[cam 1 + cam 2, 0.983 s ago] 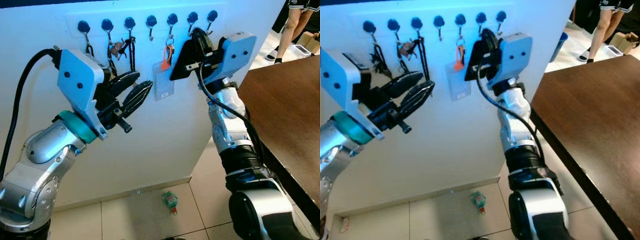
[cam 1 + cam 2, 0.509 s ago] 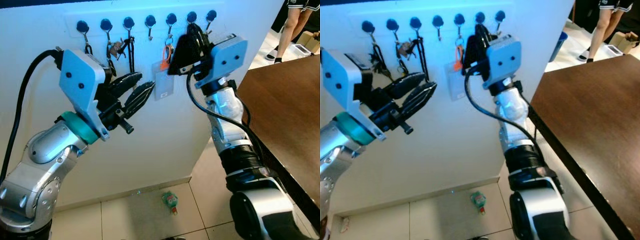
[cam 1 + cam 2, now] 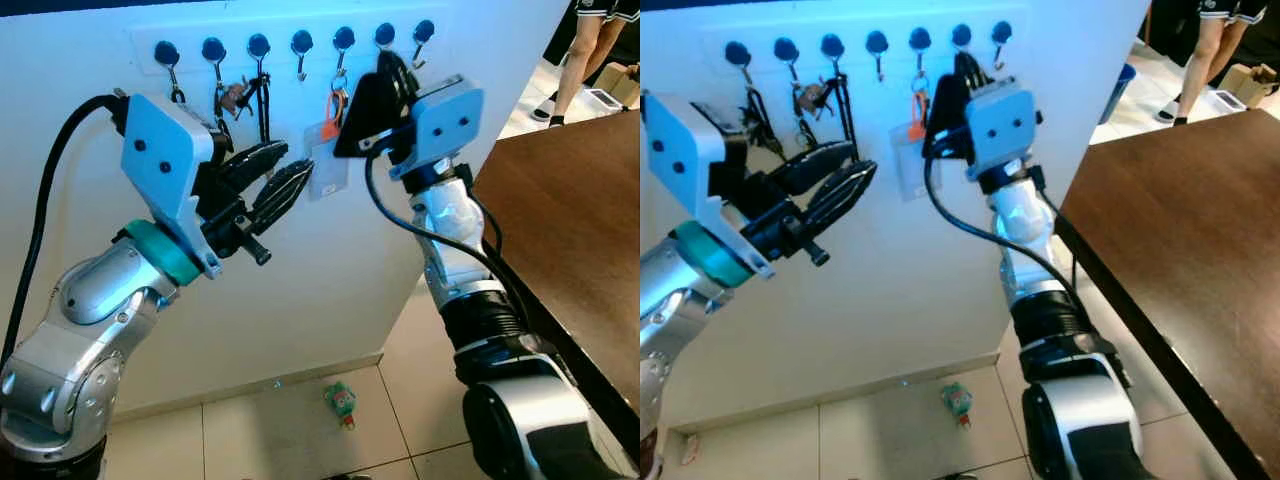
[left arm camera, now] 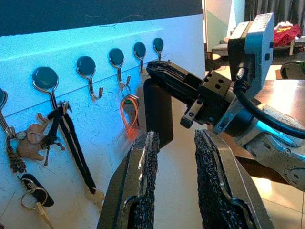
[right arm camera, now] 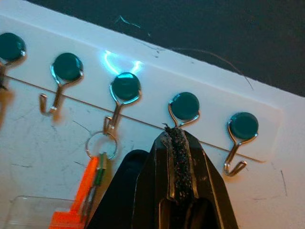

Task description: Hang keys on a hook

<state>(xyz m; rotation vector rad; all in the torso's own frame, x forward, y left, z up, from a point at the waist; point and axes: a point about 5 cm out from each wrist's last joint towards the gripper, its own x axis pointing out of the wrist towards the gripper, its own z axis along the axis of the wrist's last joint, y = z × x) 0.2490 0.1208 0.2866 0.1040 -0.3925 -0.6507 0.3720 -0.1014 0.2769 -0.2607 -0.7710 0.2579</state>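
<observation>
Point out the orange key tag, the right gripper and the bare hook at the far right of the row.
orange key tag [image 5: 81,195]: right wrist view, on its orange body.
right gripper [image 5: 178,138]: right wrist view, at the closed fingertips.
far-right hook [image 5: 237,150]: right wrist view, on its wire shank.

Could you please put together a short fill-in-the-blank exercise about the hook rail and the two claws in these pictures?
1. The wall rail carries ____ dark round-headed hooks.
2. The clear badge holder hangs by a tag coloured ____.
3. The right claw has its fingers pressed ____, its tip at a hook on the rail.
4. The left claw has its fingers ____, with nothing between them.

Missing words: seven; orange; together; apart
</observation>
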